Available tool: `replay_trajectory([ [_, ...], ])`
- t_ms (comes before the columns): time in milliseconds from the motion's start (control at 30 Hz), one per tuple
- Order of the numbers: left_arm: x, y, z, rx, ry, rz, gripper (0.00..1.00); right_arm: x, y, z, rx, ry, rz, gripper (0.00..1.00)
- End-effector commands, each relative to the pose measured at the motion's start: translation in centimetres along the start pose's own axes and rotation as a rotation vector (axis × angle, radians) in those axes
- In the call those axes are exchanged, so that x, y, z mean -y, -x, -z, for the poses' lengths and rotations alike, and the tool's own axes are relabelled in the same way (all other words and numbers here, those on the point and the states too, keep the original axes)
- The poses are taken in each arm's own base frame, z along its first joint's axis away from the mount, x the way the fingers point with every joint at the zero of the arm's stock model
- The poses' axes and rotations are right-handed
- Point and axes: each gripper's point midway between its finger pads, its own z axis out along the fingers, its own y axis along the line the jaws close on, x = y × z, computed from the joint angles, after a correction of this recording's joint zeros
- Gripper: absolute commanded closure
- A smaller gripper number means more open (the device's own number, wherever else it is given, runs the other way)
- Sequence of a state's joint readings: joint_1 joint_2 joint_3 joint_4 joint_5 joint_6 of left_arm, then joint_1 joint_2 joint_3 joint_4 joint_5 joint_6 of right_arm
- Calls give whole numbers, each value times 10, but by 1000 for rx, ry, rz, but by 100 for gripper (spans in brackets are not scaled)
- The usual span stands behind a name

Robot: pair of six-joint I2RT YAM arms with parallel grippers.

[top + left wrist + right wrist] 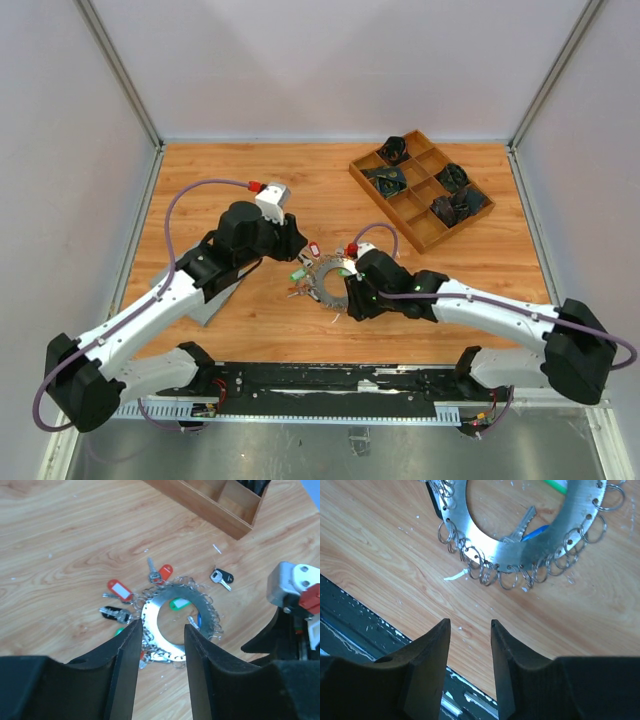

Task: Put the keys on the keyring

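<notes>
The keyring (151,611) is a flat silver ring plate edged with many small wire rings, lying on the wooden table (60,540). It also shows in the top view (322,287) and the right wrist view (530,547). Keys lie around it: two with red tags (118,589) (163,572), one black-headed (222,576), one dark (115,613). Green (178,602) and blue (536,531) tagged keys lie inside the ring. My left gripper (162,626) is open and empty well above the table. My right gripper (469,622) is open and empty, short of the ring.
A wooden compartment tray (420,190) with dark items stands at the back right, and its corner shows in the left wrist view (210,507). The black base rail (365,630) runs along the table's near edge, close to my right gripper. Grey walls enclose the table.
</notes>
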State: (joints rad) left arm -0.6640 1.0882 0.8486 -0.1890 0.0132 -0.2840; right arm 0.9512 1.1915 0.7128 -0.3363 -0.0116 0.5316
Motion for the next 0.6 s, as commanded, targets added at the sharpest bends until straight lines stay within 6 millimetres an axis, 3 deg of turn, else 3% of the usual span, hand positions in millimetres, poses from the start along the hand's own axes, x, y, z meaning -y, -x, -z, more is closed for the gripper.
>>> replay_trajectory([
  [0, -21, 9, 23, 20, 73, -71, 55, -14, 20, -15, 41, -17, -81, 61],
  [167, -33, 2, 30, 18, 98, -91, 54, -8, 18, -29, -2, -76, -85, 61],
  [567, -38, -7, 27, 4, 96, -143, 54, 1, 10, -46, -79, -150, -65, 70],
])
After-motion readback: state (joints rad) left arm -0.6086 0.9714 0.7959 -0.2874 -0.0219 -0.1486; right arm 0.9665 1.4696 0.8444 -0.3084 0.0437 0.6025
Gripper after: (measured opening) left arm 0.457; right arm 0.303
